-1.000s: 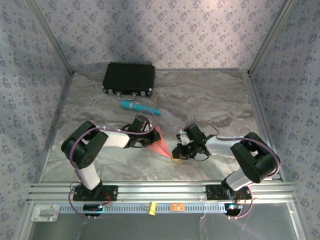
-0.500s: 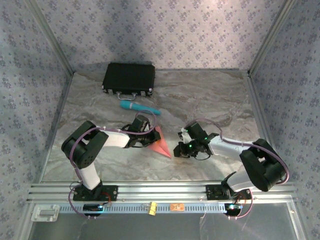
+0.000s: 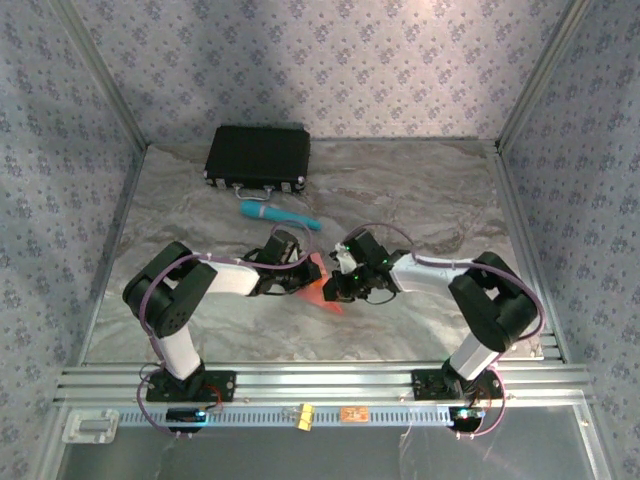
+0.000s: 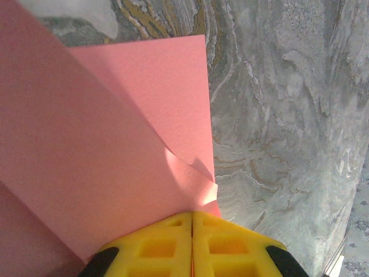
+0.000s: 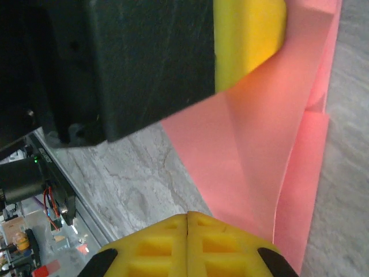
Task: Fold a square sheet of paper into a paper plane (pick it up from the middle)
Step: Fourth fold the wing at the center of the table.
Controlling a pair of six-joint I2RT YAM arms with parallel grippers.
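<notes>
The square sheet of paper [image 3: 320,286] is a creased salmon-pink shape lying mid-table between both arms. In the left wrist view the paper [image 4: 115,144] shows folded layers and a small turned corner just ahead of my left gripper [image 4: 192,216], whose yellow jaws are closed with the paper's edge running in under them. From above, that left gripper [image 3: 300,274] sits at the paper's left side. My right gripper [image 3: 334,288] is shut, and its tips [image 5: 187,216] rest at the edge of the pink paper [image 5: 259,144]. One yellow finger [image 5: 248,34] of the left gripper stands across from it, the paper rising toward it.
A black case [image 3: 258,155] lies at the back left, with a teal cylinder [image 3: 280,214] just in front of it. Patterned walls and metal posts close in the marbled table [image 3: 430,190]. An aluminium rail [image 3: 320,385] runs along the near edge.
My right gripper has swung left across the table and now meets the paper's right side, covering part of it. The left arm has stayed where it was.
</notes>
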